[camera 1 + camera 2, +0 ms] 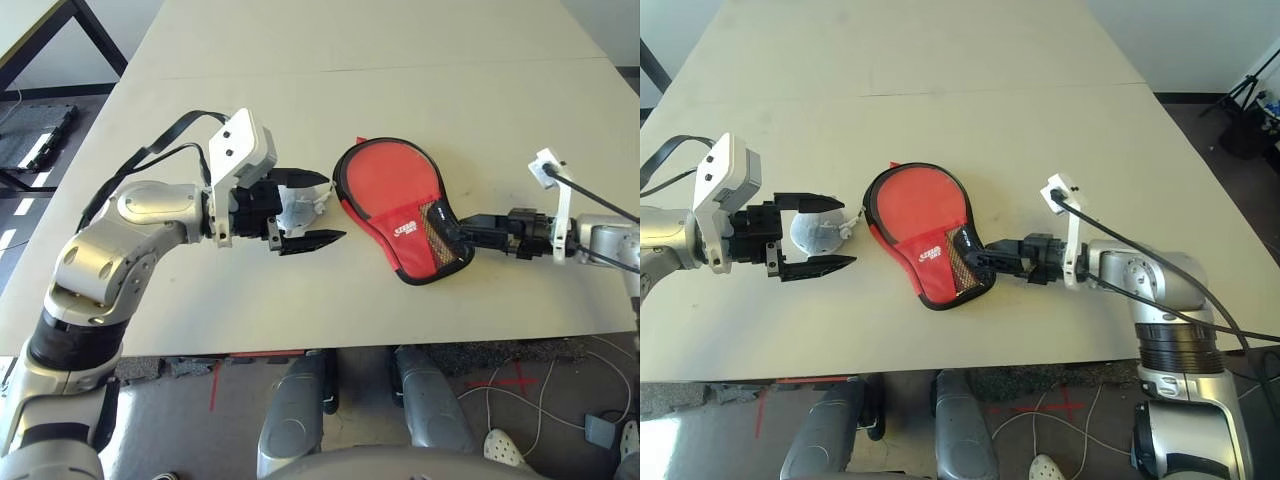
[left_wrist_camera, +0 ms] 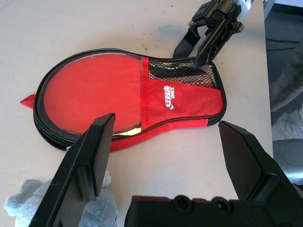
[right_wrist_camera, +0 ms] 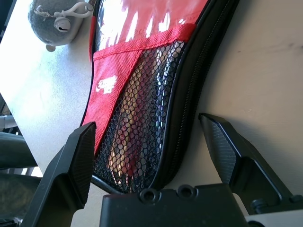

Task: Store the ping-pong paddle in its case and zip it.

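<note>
The red case (image 1: 395, 205) lies flat in the middle of the table, its black zipper edging all around it. The ping-pong paddle (image 2: 90, 92) sits inside it: the red face shows through the round front, and the handle (image 3: 137, 118) shows through the mesh pocket. My right gripper (image 1: 455, 235) is open at the case's narrow end, with the zipper edge (image 3: 182, 94) between its two fingers. My left gripper (image 1: 330, 210) is open to the left of the case's round end and a short way from it. It holds nothing.
A small grey plush toy (image 1: 815, 232) lies on the table between my left gripper's fingers, just left of the case. The table (image 1: 400, 60) stretches bare behind the case. Its front edge runs close below both arms.
</note>
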### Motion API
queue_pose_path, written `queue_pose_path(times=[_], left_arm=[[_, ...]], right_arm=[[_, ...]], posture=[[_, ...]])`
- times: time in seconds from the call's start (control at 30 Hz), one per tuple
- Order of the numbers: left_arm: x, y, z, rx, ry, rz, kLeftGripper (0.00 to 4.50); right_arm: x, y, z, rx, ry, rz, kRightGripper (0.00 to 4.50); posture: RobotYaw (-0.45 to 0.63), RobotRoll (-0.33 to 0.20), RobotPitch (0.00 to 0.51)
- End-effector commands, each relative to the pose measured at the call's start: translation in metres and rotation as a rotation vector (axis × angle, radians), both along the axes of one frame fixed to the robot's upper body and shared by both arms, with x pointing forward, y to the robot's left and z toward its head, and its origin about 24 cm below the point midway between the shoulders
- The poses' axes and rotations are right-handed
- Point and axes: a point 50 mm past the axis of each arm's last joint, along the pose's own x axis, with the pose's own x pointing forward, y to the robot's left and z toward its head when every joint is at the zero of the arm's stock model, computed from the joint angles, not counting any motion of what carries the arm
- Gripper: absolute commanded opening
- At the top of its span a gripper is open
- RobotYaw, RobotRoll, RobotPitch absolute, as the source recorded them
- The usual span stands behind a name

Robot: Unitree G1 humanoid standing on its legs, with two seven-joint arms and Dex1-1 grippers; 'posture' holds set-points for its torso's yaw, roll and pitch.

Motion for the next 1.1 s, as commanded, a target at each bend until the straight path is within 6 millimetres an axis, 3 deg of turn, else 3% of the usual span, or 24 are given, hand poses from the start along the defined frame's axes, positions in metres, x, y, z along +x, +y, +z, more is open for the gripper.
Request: queue_pose_path(times=[0.03,0.13,0.57,1.1], left_arm=[[-0.003,-0.001,0.000,0.014,0.006,-0.013,4.50],[-0.003,-0.002,-0.001,0.014,0.009,-0.011,4.50],[-0.001,-0.003,-0.003,0.016,0.012,-0.010,4.50],[0.001,-0.004,-0.006,0.020,0.003,-0.005,4.50]], right_arm=[[-0.004,0.008,-0.013,0.009,0.067,-0.001,4.48],[-0.004,0.011,-0.017,0.010,0.085,-0.018,3.92],[-0.005,0.005,-0.020,0.043,0.145,-0.097,0.03],[-0.043,0.002,-0.020,0.085,0.224,-0.056,0.03]], posture=[[0.06,0.000,0.232],[0.06,0.000,0.234],[0.05,0.000,0.237],[0.03,0.000,0.219]])
